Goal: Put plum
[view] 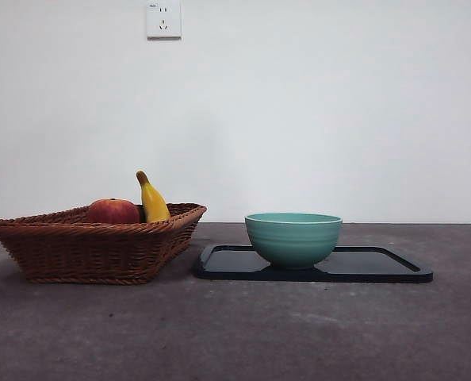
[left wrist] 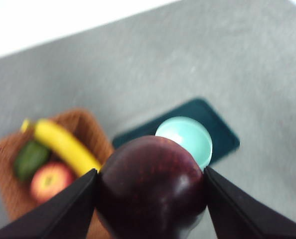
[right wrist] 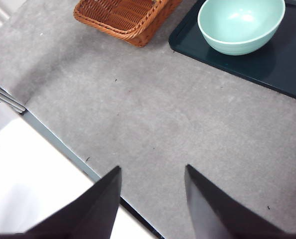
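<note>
Front view shows a wicker basket (view: 93, 246) on the grey desk (view: 235, 333), with a red-orange fruit (view: 112, 211) and a banana (view: 152, 201) rising above its rim. Just beside the basket lies a black tray (view: 378, 268), and a teal bowl (view: 292, 238) stands on the tray's near-basket half. A wall socket (view: 163, 18) sits high on the white wall; neither arm appears here. Left wrist view looks down from well above the desk: the left claw (left wrist: 150, 191) is clamped on the plum (left wrist: 150, 189), a dark maroon glossy fruit pressed between both black jaws and held in the air. Behind it, blurred, are the basket (left wrist: 88, 124) with the banana (left wrist: 63, 144), the red-orange fruit (left wrist: 51, 179) and a green item (left wrist: 31, 158) that may be a cucumber, plus the bowl (left wrist: 188, 137) on the tray (left wrist: 222, 134); the plum overlaps the bowl's edge in this picture. Right wrist view shows the right claw (right wrist: 153, 199) with its jaws spread apart and nothing between them, hanging over bare desk near the desk's edge, well apart from the basket (right wrist: 128, 17), the bowl (right wrist: 240, 25) and the tray (right wrist: 287, 64).
</note>
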You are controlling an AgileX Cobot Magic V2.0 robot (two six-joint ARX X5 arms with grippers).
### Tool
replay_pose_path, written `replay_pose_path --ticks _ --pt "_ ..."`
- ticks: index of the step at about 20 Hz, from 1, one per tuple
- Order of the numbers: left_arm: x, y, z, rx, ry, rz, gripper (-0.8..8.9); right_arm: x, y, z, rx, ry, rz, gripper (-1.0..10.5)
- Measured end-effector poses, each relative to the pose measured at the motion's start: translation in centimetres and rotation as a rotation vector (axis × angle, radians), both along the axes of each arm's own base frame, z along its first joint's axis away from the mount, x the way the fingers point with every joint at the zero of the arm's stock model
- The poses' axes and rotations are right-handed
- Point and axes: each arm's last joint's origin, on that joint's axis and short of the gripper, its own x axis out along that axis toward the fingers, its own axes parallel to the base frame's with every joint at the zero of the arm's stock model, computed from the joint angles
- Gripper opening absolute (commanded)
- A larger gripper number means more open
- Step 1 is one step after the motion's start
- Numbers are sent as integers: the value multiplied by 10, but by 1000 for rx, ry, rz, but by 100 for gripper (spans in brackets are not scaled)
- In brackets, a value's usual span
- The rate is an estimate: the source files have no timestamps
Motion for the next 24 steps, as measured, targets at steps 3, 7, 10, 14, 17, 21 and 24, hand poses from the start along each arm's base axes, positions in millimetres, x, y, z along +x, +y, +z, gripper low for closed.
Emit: replay_pose_path --ticks 3,7,10,14,17,21,24 --pt "-12 13 -8 11 20 23 277 0 0 0 -1 -3 2 203" --pt "-18 23 -53 21 41 48 277 0 0 0 -1 -3 2 203" --pt "-8 28 -97 35 29 101 277 0 0 0 -1 -3 2 203" --pt "10 34 -151 45 26 144 277 0 0 0 -1 -3 2 203" --pt "25 38 -186 55 13 165 276 0 0 0 -1 -3 2 203" --pt "47 39 -211 89 -1 167 277 0 0 0 -1 -3 2 203" --pt "65 35 -236 120 42 160 276 0 0 0 -1 -3 2 203"
